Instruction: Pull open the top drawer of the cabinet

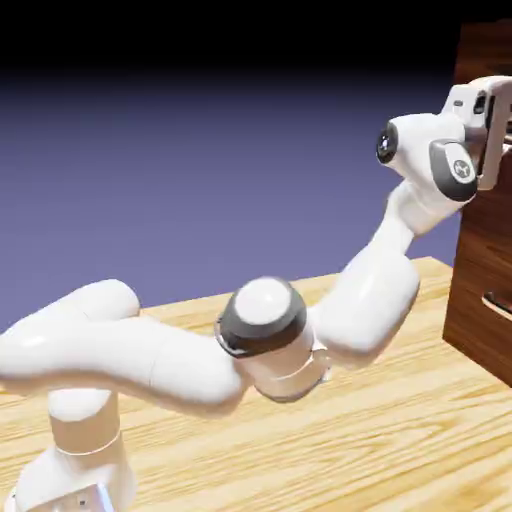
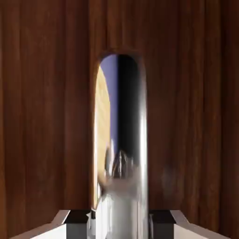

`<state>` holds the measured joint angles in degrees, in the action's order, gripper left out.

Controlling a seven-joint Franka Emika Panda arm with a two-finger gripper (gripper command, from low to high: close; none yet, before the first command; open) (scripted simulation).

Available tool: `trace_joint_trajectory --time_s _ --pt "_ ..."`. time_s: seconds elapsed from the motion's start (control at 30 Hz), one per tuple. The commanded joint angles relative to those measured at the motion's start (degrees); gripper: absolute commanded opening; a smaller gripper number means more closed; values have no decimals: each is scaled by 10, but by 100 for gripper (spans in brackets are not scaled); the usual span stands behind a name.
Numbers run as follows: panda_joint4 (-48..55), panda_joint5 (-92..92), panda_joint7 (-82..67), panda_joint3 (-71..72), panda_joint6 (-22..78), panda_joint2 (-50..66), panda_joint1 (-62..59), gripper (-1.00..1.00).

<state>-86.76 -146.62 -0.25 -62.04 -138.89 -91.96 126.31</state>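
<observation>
The cabinet of dark reddish-brown wood stands at the exterior view's right edge. My gripper is pressed up against its top drawer. In the hand view the top drawer's wood front fills the picture. A shiny silvery handle runs up the middle of it, mirroring the table and backdrop. My gripper is shut on this handle, and its two grey fingertips sit tight against either side at the bottom edge.
The pale wood table carries the cabinet. A lower drawer front shows a small curved handle. My white arm stretches from the lower left up to the cabinet, with its elbow low over the table.
</observation>
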Motion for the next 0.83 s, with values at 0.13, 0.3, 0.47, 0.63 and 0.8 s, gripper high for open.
trace_joint_trajectory --time_s 0.13,0.3,0.47,0.63,0.8 --pt "-104 -2 26 5 38 -14 -63 -100" --pt "-208 4 47 12 76 -28 -128 -100" --pt "-311 20 64 25 113 -44 -196 -100" --pt "-415 45 77 44 147 -62 -267 -100" --pt "-476 68 82 61 165 -75 -312 100"
